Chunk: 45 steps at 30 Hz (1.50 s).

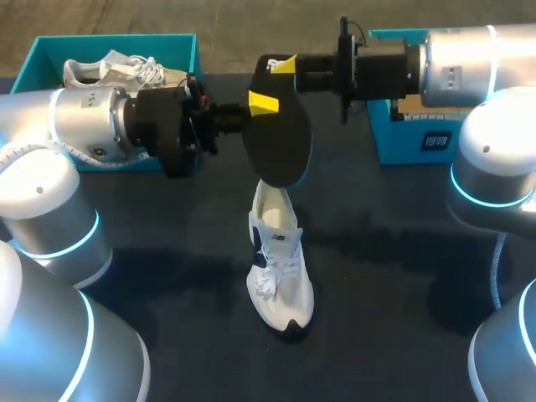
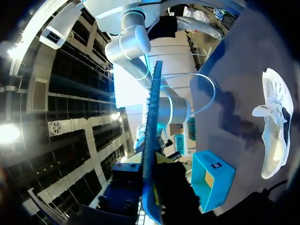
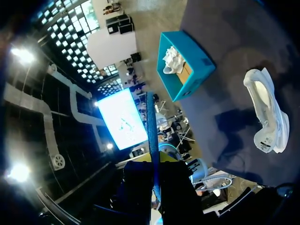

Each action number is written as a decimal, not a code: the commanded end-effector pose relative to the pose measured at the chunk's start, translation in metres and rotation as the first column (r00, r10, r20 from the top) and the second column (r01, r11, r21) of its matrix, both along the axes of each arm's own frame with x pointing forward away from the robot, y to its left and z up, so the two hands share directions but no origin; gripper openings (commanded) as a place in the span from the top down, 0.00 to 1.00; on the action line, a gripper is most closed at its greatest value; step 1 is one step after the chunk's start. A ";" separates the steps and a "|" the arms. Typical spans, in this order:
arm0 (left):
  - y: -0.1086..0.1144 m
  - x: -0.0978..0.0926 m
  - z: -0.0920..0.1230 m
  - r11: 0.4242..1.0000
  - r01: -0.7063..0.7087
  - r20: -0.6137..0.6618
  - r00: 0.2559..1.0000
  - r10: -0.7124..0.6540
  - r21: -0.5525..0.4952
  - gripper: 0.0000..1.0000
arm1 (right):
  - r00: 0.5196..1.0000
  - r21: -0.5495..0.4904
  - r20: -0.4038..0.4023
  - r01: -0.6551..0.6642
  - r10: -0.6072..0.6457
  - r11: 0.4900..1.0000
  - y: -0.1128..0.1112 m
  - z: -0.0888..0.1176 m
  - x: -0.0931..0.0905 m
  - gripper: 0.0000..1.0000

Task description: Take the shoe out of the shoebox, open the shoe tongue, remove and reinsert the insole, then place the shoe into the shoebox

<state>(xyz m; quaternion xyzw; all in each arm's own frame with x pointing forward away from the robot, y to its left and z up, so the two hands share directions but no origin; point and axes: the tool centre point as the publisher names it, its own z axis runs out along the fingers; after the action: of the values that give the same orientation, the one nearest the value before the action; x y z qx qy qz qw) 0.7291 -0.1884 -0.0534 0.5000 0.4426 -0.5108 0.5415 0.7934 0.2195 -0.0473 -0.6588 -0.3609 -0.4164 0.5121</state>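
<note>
Behind the left gripper (image 1: 261,104) stands a shoebox (image 1: 50,50) with 1 other shoe (image 1: 117,69) in it. This gripper is closed on the side edge of the black insole (image 1: 280,142), which it holds in the air. In its wrist view the insole (image 2: 151,131) runs edge-on between the fingers. The white shoe (image 1: 280,272) lies on the table below both grippers, apart from them, its opening under the insole's lower end and its long axis pointing to the robot. The right gripper (image 1: 283,65) pinches the insole's upper end. I judge both grippers sit at about the same height.
</note>
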 end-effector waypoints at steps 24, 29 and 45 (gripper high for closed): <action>0.020 0.003 0.001 0.997 0.083 -0.084 0.993 -0.082 0.002 1.00 | 0.950 -0.005 0.308 -0.058 0.057 0.998 -0.037 -0.003 -0.049 0.00; 0.025 0.004 -0.003 0.997 0.070 -0.095 0.993 -0.069 0.016 1.00 | 0.938 -0.035 0.337 -0.071 0.078 0.997 -0.050 -0.001 -0.067 0.00; 0.036 0.006 -0.002 0.997 0.060 -0.093 0.994 -0.055 0.047 1.00 | 0.890 -0.086 0.443 -0.080 0.110 0.993 -0.072 0.000 -0.090 0.00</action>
<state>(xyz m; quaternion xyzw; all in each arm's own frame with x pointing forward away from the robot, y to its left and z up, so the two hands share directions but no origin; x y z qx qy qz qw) 0.7347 -0.1530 -0.0561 0.4998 0.4645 -0.5381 0.4949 0.7073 0.1522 -0.0484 -0.5419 -0.5145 -0.5194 0.4146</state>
